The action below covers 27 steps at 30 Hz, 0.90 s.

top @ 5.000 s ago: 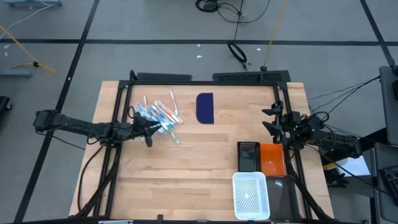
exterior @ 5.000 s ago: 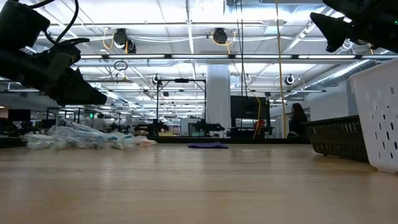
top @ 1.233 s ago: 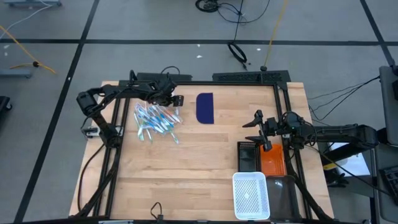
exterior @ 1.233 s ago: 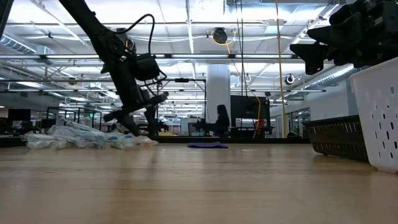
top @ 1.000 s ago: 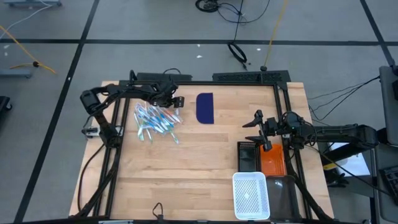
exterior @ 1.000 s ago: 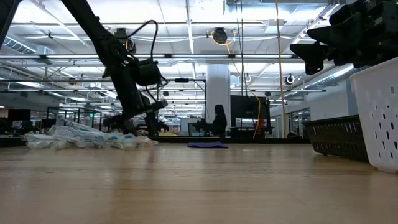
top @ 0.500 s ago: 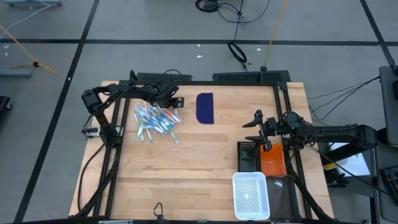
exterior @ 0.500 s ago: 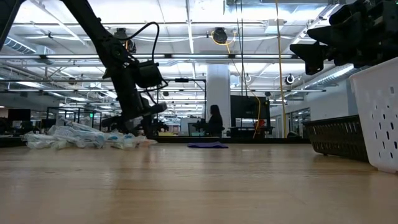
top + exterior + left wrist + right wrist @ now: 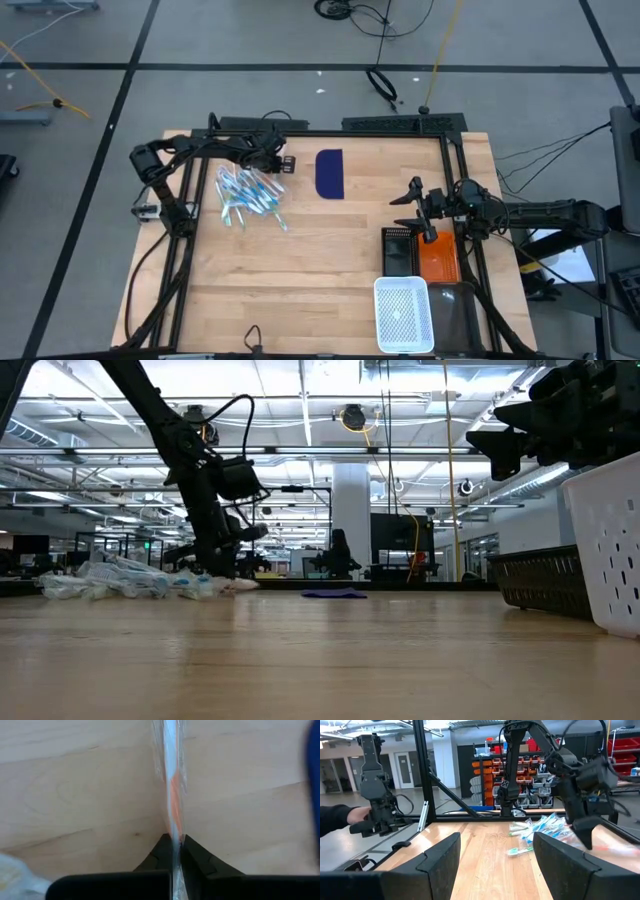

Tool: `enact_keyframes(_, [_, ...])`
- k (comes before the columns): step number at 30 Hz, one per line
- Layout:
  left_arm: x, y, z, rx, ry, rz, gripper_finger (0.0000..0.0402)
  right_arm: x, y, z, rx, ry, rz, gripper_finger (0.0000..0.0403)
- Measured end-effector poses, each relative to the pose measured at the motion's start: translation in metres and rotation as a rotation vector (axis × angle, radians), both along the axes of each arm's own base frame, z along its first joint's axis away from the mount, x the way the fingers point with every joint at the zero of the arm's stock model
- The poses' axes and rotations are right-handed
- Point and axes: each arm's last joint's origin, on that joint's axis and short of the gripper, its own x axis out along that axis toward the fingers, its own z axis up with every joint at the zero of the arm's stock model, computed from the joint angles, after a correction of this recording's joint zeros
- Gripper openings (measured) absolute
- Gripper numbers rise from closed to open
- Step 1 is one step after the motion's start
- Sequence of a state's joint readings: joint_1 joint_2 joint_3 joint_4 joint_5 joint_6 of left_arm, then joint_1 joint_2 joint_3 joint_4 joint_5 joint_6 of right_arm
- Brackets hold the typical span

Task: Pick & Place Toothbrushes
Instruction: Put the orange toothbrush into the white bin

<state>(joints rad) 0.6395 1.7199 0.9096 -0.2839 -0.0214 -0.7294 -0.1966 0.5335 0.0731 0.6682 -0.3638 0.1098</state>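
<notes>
Toothbrushes (image 9: pixel 248 192): about dozen; baskets (image 9: pixel 404 314): four.

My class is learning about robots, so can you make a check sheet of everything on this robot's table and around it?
Surface: light wooden table in a black frame.
Job's things: pile of thin light blue and white plastic toothbrushes near the far left; one wrapped orange and white toothbrush is pinched in the left gripper.
Clutter: dark blue flat rectangle; black mesh bin, orange bin, dark bin and white perforated basket at the near right.
Grippers: left gripper at the pile's far edge, shut on the toothbrush; right gripper open, waiting above the bins.
Cables: black and yellow cables on the floor.
Surroundings: grey floor; a person's hand beyond the table.
</notes>
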Motion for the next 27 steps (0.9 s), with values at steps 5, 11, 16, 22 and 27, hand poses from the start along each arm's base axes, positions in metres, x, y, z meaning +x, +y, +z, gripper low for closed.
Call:
enact_keyframes(5, [0.000,-0.005,0.030,0.109,-0.068,-0.048,0.0005,0.000,0.000,0.000,0.023,0.004,0.003,0.0242])
enact_keyframes(11, [0.006,-0.021,0.073,0.264,-0.233,-0.173,0.0004,0.000,0.000,0.000,0.034,0.005,0.005,0.0242])
enact_keyframes(16, [0.012,-0.042,0.100,0.370,-0.336,-0.278,0.0007,0.000,-0.001,0.000,0.038,0.004,-0.022,0.0242])
enact_keyframes(22, [0.031,-0.071,0.114,0.461,-0.453,-0.410,0.0009,0.000,-0.002,0.000,0.044,0.003,-0.049,0.0242])
enact_keyframes(27, [0.047,-0.095,0.116,0.504,-0.525,-0.482,0.0004,0.000,-0.003,0.001,0.095,0.001,-0.094,0.0242])
